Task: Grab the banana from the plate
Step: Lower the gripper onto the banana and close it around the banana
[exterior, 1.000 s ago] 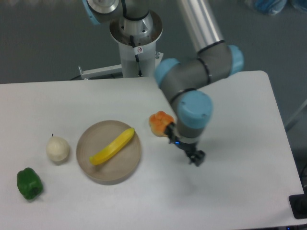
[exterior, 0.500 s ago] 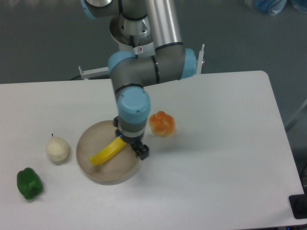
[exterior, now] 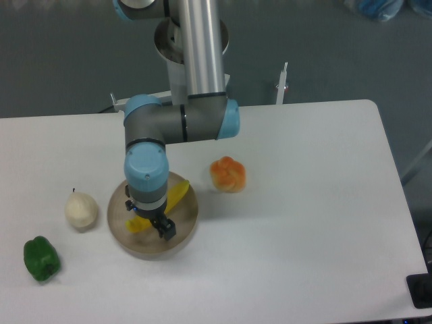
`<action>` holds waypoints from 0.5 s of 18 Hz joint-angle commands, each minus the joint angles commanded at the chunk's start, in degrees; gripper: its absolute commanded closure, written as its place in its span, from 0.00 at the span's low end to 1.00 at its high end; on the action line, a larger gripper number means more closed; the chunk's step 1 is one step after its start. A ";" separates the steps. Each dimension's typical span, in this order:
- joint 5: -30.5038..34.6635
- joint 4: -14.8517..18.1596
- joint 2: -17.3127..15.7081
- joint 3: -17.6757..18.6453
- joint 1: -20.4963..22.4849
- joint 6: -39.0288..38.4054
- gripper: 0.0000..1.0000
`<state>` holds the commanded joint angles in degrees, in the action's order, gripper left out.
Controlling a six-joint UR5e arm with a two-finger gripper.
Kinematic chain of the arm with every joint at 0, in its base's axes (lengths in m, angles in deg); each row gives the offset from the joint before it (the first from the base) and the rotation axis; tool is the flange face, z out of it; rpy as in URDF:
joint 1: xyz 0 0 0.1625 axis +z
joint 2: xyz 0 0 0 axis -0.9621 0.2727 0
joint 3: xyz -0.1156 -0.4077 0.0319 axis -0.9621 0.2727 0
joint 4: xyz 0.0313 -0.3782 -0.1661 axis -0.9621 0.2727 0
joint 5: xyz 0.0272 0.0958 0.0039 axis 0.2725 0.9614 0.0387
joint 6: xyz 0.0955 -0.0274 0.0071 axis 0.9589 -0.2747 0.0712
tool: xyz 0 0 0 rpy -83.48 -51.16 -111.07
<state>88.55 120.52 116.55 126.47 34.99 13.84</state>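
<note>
Nearest the camera, at the left edge of the white table (exterior: 317, 223), 1 green pepper (exterior: 41, 258) is lying by itself. A little farther and to its right, 1 pale, round fruit with a thin dark stem (exterior: 81, 210) is sitting just beside the left rim of the plate (exterior: 186, 226), apart from it.

The plate, a round beige-brown dish, is sitting left of the table's middle. The banana (exterior: 177, 195) is lying on it at a slant, its far end pointing up and to the right toward the plate's far rim, its near end showing as a yellow patch low on the left. The arm's wrist is hiding the stretch between those 2 ends.

The gripper (exterior: 150, 221) is hanging straight down over the middle of the plate, right over the banana. 1 dark fingertip is showing on the near right side of the fruit and another dark part on the left side, so the fingers are appearing to straddle it; whether they are pressing on the banana I cannot tell from this view.

To the right of the plate, apart from it, 1 lumpy orange-red fruit (exterior: 228, 174) is resting on the table.

Farther back, the arm's grey elbow with blue caps (exterior: 181, 123) is reaching across above the table, and the silver column is rising toward the base (exterior: 191, 40) at the far edge.
</note>
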 joint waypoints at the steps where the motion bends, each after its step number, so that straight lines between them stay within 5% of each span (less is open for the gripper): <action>1: 0.00 0.09 0.00 -0.09 0.09 -0.26 0.19; 3: -0.17 0.35 -0.35 -0.09 0.09 -0.35 0.82; 4: -0.18 0.44 -0.61 -0.09 0.09 -0.44 1.00; 9: 0.09 1.84 -2.72 -0.88 1.05 -0.44 1.00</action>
<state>88.64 122.36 113.83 125.59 36.04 13.40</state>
